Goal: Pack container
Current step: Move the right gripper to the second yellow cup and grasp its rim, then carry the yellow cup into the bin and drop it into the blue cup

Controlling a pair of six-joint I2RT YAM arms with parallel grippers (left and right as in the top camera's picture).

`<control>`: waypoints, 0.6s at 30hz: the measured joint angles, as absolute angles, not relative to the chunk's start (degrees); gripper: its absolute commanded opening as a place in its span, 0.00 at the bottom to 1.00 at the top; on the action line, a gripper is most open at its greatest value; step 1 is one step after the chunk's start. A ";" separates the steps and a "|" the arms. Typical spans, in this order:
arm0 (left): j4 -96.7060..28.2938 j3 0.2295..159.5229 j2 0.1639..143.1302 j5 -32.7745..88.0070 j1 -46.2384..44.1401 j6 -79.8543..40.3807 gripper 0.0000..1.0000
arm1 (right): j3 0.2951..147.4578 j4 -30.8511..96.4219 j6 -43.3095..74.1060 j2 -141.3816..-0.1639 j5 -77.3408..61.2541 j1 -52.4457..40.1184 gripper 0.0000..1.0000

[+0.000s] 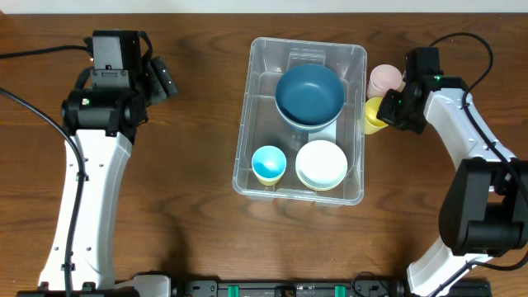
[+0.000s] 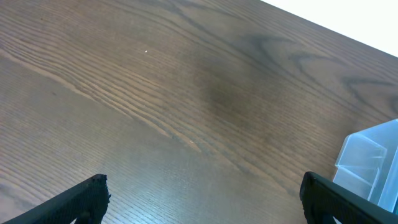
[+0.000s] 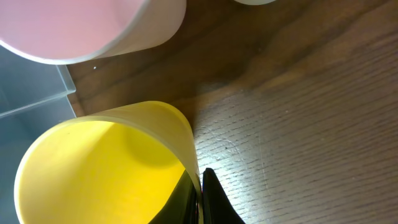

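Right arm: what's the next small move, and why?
Probably a short straight lift. The right gripper looks pinched shut on the rim of the yellow cup, one finger inside and one outside. The cup sits just outside the container, close to its right wall, with the pink cup right beside it. Rising first should clear both before swinging over the container.

The container [image 1: 246, 132] sits mid-frame in the overhead view on the table [image 1: 190, 206]. Inside it, a large bowl [image 1: 309, 95] fills the upper part, with a small cup [image 1: 269, 163] at lower left and a smaller bowl [image 1: 322, 163] at lower right. Just outside its right wall stand two cups, the upper cup [image 1: 384, 79] just above the lower cup [image 1: 374, 115], whose right-hand wall is pinched by the right gripper [image 3: 200, 196].
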State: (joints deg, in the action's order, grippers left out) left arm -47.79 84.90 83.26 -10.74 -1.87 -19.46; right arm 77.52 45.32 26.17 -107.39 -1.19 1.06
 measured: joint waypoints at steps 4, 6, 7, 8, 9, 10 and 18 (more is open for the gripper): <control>-47.79 84.90 83.26 -10.74 -1.87 -19.46 0.98 | 77.52 45.32 25.61 -107.39 -1.32 1.17 0.01; -47.79 84.90 83.26 -10.74 -1.87 -19.46 0.98 | 77.52 45.63 24.97 -107.37 -1.48 1.37 0.01; -47.79 84.90 83.26 -10.72 -1.87 -19.46 0.98 | 77.52 46.39 24.77 -107.20 -1.50 1.54 0.01; -47.79 84.90 83.26 -10.74 -1.87 -19.46 0.98 | 77.52 47.20 24.60 -107.00 -1.50 1.74 0.01; -47.79 84.90 83.26 -10.74 -1.87 -19.46 0.98 | 77.45 48.51 24.43 -106.61 -1.48 2.07 0.01; -47.79 84.90 83.26 -10.74 -1.87 -19.46 0.98 | 77.28 49.54 24.32 -106.13 -1.41 2.33 0.01; -47.79 84.90 83.26 -10.74 -1.87 -19.46 0.98 | 76.40 54.85 23.24 -88.88 -0.86 4.16 0.01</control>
State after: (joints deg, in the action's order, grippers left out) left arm -47.79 84.90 83.26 -10.74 -1.87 -19.46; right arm 76.40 54.85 23.24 -88.88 -0.86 4.16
